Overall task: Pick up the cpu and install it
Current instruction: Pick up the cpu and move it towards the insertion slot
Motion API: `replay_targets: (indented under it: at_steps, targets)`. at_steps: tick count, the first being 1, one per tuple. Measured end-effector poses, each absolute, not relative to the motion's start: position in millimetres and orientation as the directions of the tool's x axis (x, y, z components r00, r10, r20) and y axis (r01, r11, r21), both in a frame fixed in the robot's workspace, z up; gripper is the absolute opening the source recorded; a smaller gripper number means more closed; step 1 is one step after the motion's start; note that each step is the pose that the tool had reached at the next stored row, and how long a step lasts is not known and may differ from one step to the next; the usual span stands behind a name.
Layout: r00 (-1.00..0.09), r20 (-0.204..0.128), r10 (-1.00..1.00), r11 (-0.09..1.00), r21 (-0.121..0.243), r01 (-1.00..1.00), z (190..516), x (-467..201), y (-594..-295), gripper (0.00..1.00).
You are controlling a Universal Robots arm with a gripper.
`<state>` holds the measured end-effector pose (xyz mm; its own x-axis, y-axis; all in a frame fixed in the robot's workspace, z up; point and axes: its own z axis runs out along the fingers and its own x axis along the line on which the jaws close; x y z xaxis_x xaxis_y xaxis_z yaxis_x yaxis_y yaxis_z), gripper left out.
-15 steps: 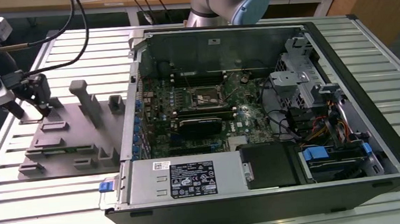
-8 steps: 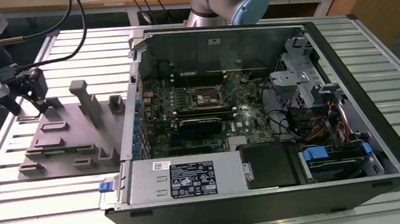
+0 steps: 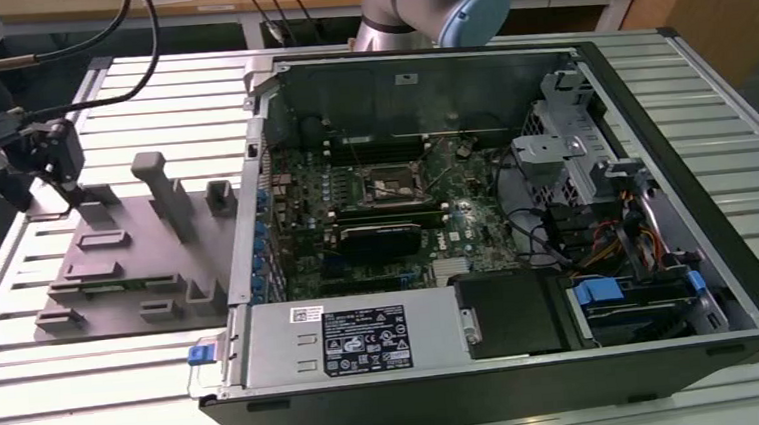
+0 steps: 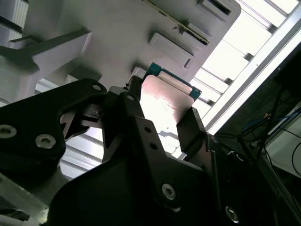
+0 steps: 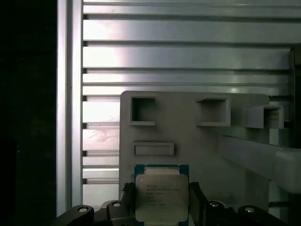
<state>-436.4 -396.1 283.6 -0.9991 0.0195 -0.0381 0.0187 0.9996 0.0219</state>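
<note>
The cpu (image 5: 161, 197) is a small square chip with a silver top and a green rim. It sits between the two black fingers (image 5: 127, 195) of my gripper (image 5: 161, 200), which is shut on its opposite edges. In the second wrist view the cpu (image 4: 167, 94) shows its shiny top between the fingertips of the gripper (image 4: 164, 115). The gripper (image 3: 73, 186) hangs over the far corner of the grey fixture plate (image 3: 116, 266), at the exterior view's left. The black socket (image 3: 392, 184) lies on the motherboard inside the open computer case (image 3: 699, 200), well away from the gripper.
The fixture plate (image 5: 188, 141) carries raised posts and recessed pockets, with a tall post (image 3: 157, 188) near the gripper. The ribbed metal table (image 3: 45, 396) ends close beyond the fixture. Cables (image 3: 117, 85) trail from the wrist. The arm's base (image 3: 425, 4) stands behind the case.
</note>
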Motion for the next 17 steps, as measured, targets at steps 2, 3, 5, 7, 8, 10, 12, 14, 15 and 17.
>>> replay_targets:
  at_steps: [2,3,5,7,8,10,12,14,15,17]
  targets:
    - [-0.999,-0.039,0.02,1.0,0.022,0.019,287,-436,-396,0.55]
    - [-0.999,-0.039,0.019,1.0,0.022,0.019,288,-436,-396,0.55]
    - [-0.999,-0.04,0.019,1.0,0.022,0.019,291,-436,-396,0.55]
    - [-0.999,-0.041,0.019,1.0,0.022,0.019,294,-436,-396,0.55]
    - [-0.999,-0.041,0.019,1.0,0.022,0.019,295,-436,-396,0.55]
    - [-0.999,-0.042,0.02,1.0,0.022,0.019,299,-436,-396,0.55]
    - [-0.999,-0.043,0.02,1.0,0.022,0.019,301,-436,-396,0.55]
    - [-0.999,-0.044,0.019,1.0,0.022,0.019,305,-436,-396,0.55]
    - [-0.999,-0.044,0.02,1.0,0.022,0.019,306,-436,-396,0.55]
    - [-0.999,-0.045,0.019,1.0,0.022,0.019,309,-436,-396,0.55]
